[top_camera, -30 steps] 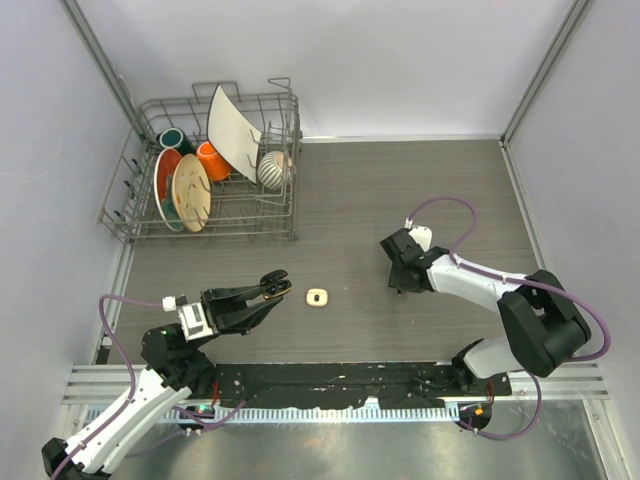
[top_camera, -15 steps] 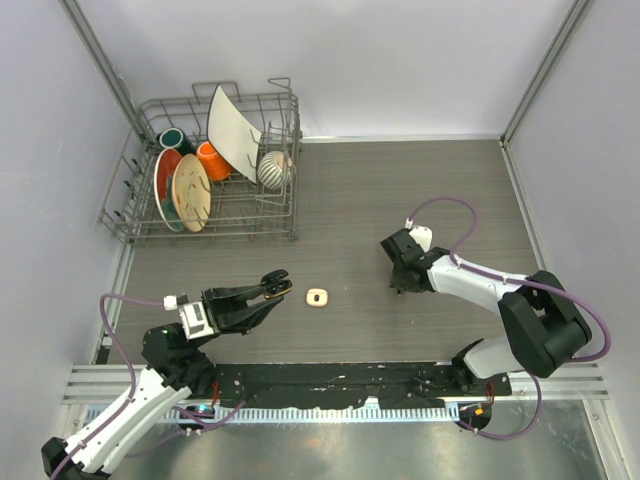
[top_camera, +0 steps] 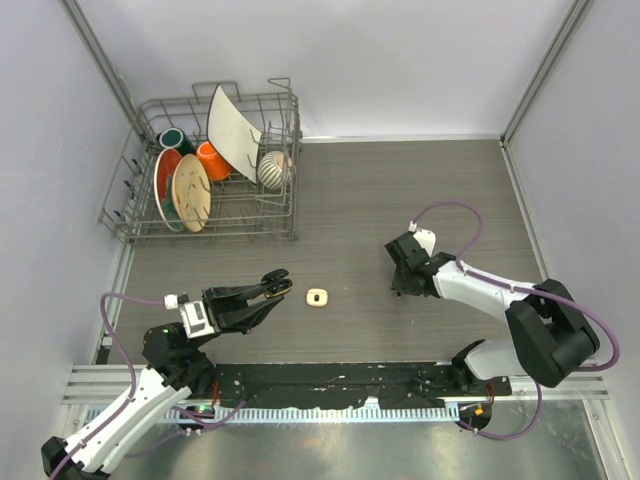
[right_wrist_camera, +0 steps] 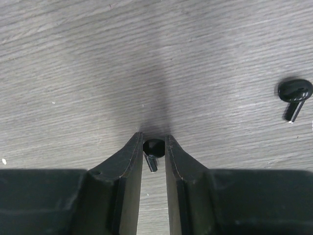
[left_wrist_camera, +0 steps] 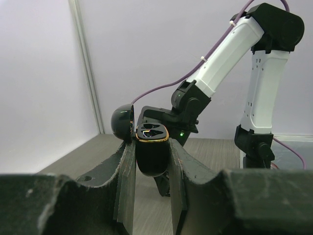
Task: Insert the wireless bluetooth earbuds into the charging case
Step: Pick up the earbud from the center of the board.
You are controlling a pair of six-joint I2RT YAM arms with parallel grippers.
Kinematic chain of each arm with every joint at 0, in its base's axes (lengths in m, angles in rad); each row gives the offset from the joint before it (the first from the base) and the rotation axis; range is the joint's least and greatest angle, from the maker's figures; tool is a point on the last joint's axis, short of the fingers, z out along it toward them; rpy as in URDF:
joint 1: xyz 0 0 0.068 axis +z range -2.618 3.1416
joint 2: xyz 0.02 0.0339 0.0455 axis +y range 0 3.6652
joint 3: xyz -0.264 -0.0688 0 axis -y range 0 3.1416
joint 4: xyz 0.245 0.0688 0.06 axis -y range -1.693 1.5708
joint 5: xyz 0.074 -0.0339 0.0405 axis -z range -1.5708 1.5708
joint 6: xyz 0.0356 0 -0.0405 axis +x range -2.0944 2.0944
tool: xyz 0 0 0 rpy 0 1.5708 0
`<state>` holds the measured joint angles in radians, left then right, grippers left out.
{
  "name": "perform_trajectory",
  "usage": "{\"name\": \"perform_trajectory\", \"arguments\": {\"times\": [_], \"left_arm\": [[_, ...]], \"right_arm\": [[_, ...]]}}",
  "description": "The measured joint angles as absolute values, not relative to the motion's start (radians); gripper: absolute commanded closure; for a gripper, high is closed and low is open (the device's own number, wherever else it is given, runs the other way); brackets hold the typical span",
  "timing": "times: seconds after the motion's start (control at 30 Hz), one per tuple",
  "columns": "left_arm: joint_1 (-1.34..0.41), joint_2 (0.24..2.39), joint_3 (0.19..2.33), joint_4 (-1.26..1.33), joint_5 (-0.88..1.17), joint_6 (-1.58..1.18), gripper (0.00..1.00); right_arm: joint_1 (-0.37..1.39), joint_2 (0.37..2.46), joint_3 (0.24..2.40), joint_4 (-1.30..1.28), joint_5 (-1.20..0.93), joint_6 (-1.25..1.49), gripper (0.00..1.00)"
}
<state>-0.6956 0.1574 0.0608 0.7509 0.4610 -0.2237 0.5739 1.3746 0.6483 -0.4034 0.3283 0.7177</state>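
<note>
At the upper left of the overhead view a grey wire dish rack [top_camera: 128, 214] stands on the grey wood-grain table [top_camera: 400, 190], holding plates, cups and a striped bowl. Below it, at the lower left, the left gripper [top_camera: 279, 286] reaches out over the table toward the centre. Its fingers are nearly together and clamp a glossy black rounded charging case [left_wrist_camera: 151, 159] by its sides. In the left wrist view the case sits upright between the fingers, its domed lid hinged back to the left and its gold-edged rim facing up.

Just right of that gripper's tip, near the middle of the table, lies a small cream-white oval piece [top_camera: 317, 297], apart from both grippers; what it is cannot be told.

Right of centre, the right gripper [right_wrist_camera: 153, 138] points down at the table. Its fingers are closed to a narrow gap and pinch a tiny black stemmed earbud [right_wrist_camera: 152, 148], the head up at the fingertips and the stem between them. A second black earbud [right_wrist_camera: 295, 95] lies loose on the table at the upper right of the right wrist view, well apart from the fingers.
</note>
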Motion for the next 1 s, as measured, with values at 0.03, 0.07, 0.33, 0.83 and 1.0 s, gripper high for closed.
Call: {"name": "perform_trajectory", "arguments": {"times": [0.03, 0.07, 0.33, 0.83, 1.0], "left_arm": [[-0.696, 0.159, 0.061, 0.751, 0.459, -0.224, 1.0], [-0.696, 0.159, 0.061, 0.751, 0.456, -0.224, 1.0], [-0.696, 0.162, 0.057, 0.752, 0.408, -0.226, 1.0], [-0.696, 0.224, 0.051, 0.82, 0.296, -0.233, 1.0], [-0.696, 0.292, 0.051, 0.862, 0.279, -0.243, 1.0]], "right_arm": [[0.574, 1.364, 0.641, -0.403, 0.322, 0.72, 0.98], [0.574, 1.353, 0.633, -0.403, 0.316, 0.723, 0.98], [0.582, 1.184, 0.594, -0.435, 0.289, 0.756, 0.99], [0.72, 0.902, 0.742, -0.318, 0.393, 0.772, 0.99], [0.815, 0.901, 0.807, -0.229, 0.448, 0.755, 0.99]]}}
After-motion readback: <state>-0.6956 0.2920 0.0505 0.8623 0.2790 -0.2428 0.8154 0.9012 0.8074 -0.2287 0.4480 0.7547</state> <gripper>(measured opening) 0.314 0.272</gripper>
